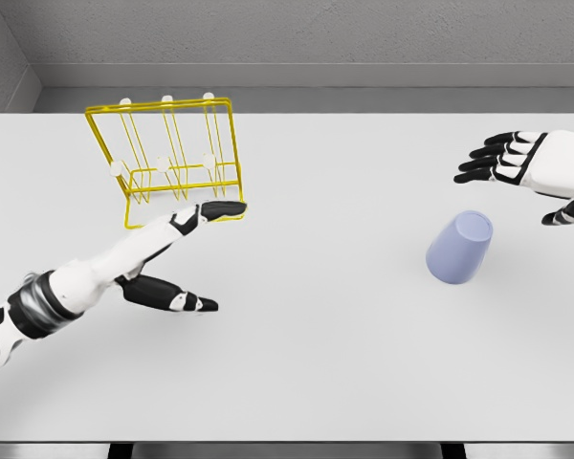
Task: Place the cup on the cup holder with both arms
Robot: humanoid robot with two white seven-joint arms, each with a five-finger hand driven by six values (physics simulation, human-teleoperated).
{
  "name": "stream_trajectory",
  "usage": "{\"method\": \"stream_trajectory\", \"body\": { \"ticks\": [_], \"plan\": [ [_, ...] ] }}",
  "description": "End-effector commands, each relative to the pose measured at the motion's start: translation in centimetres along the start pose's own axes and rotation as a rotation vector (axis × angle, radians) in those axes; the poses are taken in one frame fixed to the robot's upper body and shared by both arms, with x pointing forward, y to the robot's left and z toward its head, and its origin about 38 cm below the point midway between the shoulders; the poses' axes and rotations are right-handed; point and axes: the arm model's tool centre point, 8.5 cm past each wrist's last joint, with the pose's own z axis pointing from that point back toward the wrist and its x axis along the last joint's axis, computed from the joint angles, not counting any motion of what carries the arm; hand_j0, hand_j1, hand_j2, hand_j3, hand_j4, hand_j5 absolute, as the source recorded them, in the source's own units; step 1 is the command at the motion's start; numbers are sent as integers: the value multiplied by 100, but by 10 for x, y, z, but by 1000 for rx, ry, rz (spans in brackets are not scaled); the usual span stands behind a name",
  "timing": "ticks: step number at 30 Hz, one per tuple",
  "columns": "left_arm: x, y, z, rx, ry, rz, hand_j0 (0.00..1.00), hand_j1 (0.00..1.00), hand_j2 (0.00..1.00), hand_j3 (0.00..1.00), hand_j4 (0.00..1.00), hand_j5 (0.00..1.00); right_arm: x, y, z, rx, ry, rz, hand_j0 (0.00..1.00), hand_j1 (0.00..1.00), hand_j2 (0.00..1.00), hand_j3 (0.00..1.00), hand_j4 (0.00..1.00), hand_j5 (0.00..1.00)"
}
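The left arm enters at the worktop's (297,382) near left corner and stretches toward the far left, ending in the left hand (177,253). That hand is spread and holds nothing: its long fingers (220,210) point right along the base of the rack, while the thumb juts out separately toward the near edge. The fingertips overlap the rack's front base rail in the view; actual contact cannot be told.

The rack (167,158) is a yellow wire frame with white-tipped pegs, standing near the far left corner and leaning slightly.

The cup (459,248), pale lavender-blue, stands upside down on the right half of the worktop, midway between the far and near edges, well apart from the rack and the left hand but close to the right hand.

The right hand (517,167) hovers near the far right corner, beyond the cup, fingers extended leftward and loosely spread, gripping nothing. Its thumb shows lower, by the right edge.
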Motion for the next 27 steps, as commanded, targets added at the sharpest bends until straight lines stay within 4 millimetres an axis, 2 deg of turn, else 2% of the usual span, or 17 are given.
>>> {"method": "stream_trajectory", "body": {
  "ticks": [1, 3, 6, 7, 8, 9, 12, 14, 21, 22, 27],
  "plan": [
    [-1, -29, -12, -32, -37, 164, 100, 100, 100, 100, 100, 100, 0, -1, -1, -6, -2, -3, 100, 100, 100, 100, 100, 100],
    [-1, -36, -15, -63, -51, 201, 100, 100, 100, 100, 100, 100, 0, -2, -2, -10, -4, -3, 100, 100, 100, 100, 100, 100],
    [-4, -33, -16, -14, -29, 298, 100, 100, 100, 100, 100, 100, -2, -10, 1, 13, 8, 22, 100, 100, 100, 100, 100, 100],
    [-5, -32, -16, -5, -25, 311, 100, 100, 100, 100, 100, 100, -1, -13, -10, 61, -14, 36, 100, 100, 100, 100, 100, 100],
    [-5, -32, -16, -1, -20, 319, 100, 100, 100, 100, 100, 100, -2, -16, -11, 100, -14, 51, 100, 100, 100, 100, 100, 100],
    [-7, -31, -16, 1, -8, 327, 100, 100, 100, 100, 100, 100, 0, -12, -18, 155, -28, 52, 100, 100, 100, 100, 100, 100],
    [-7, -29, -14, 6, -4, 330, 100, 100, 100, 100, 100, 100, -1, -11, -20, 163, -28, 58, 100, 100, 100, 100, 100, 100],
    [-7, -28, -13, 6, -2, 327, 100, 100, 100, 100, 100, 100, -1, -10, -29, 157, -38, 69, 100, 100, 100, 100, 100, 100],
    [-7, -28, -12, 1, 3, 322, 100, 100, 100, 100, 100, 100, -26, 16, -60, 202, 21, 81, 100, 100, 100, 100, 100, 100],
    [-8, -28, -12, 2, 5, 321, 100, 100, 100, 100, 100, 100, -26, 27, -65, 233, 16, 77, 100, 100, 100, 100, 100, 100],
    [-11, -28, -10, 2, 17, 320, 100, 100, 100, 100, 100, 100, -24, 43, -70, 305, 21, 118, 100, 100, 100, 100, 100, 100]
  ]
}}
